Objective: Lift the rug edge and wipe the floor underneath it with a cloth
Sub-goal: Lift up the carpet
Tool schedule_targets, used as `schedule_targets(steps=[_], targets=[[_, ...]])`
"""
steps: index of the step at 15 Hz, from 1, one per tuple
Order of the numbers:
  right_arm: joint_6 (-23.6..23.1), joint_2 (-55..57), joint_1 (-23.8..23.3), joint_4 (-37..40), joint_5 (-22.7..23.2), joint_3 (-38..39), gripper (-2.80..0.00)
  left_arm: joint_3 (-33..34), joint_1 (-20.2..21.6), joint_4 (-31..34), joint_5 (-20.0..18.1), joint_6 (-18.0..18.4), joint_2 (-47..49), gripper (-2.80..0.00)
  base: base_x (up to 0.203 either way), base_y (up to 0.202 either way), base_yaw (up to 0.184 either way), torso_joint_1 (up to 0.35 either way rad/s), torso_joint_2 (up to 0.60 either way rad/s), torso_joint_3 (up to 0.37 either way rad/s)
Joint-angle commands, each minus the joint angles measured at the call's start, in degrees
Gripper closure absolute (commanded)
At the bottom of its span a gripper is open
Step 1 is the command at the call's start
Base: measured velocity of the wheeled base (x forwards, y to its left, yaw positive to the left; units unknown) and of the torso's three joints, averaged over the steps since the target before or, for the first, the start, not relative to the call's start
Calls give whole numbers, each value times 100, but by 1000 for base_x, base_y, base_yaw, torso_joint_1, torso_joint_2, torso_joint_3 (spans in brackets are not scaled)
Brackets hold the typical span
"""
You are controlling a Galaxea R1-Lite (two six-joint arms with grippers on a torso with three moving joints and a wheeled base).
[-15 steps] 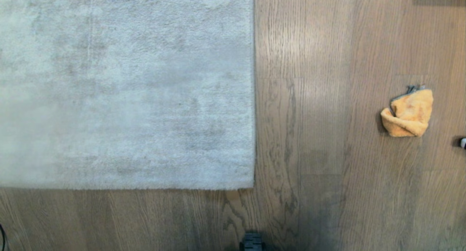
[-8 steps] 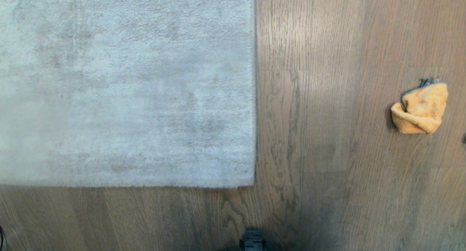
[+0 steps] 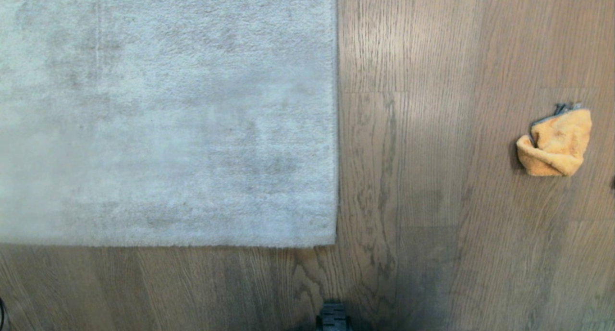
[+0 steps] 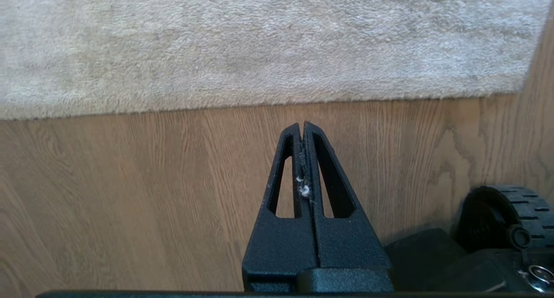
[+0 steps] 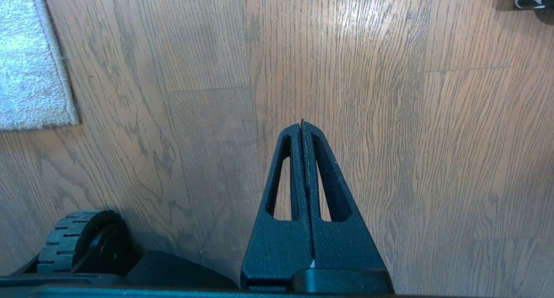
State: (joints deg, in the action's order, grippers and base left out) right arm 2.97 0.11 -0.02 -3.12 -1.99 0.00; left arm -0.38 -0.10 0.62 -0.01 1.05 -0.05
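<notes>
The rug edge (image 3: 336,129) is seen lying flat on the floor (image 3: 408,177), running straight up the middle of the head view and ending at a corner near the bottom, where a second border turns off toward the robot's left. The pale grey pile is spread over the left part of that view. The cloth (image 3: 555,141) is found crumpled on the bare planks well to the right of the rug, apart from it, with a bit of dark grey trim showing at its far side.

Neither arm is shown in the head view. The left gripper (image 4: 302,127) is held clenched above bare planks just short of the rug's near border, nothing grasped, with a few wisps of pale fluff caught between its fingers. The right gripper (image 5: 301,125) is likewise clenched and empty over open floor, the rug corner off to its side. A black wheel (image 5: 69,239) of the base is seen below each wrist.
</notes>
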Motion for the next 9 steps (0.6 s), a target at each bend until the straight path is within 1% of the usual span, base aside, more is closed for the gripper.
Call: schedule_targets(steps=[1, 9], targets=[[1, -2, 2, -4, -3, 0, 0, 29, 1, -80, 10, 1, 5, 0, 0, 0, 0, 0, 0, 0], [1, -2, 2, -4, -3, 0, 0, 29, 1, -89, 10, 9, 5, 0, 0, 0, 0, 0, 0, 0]])
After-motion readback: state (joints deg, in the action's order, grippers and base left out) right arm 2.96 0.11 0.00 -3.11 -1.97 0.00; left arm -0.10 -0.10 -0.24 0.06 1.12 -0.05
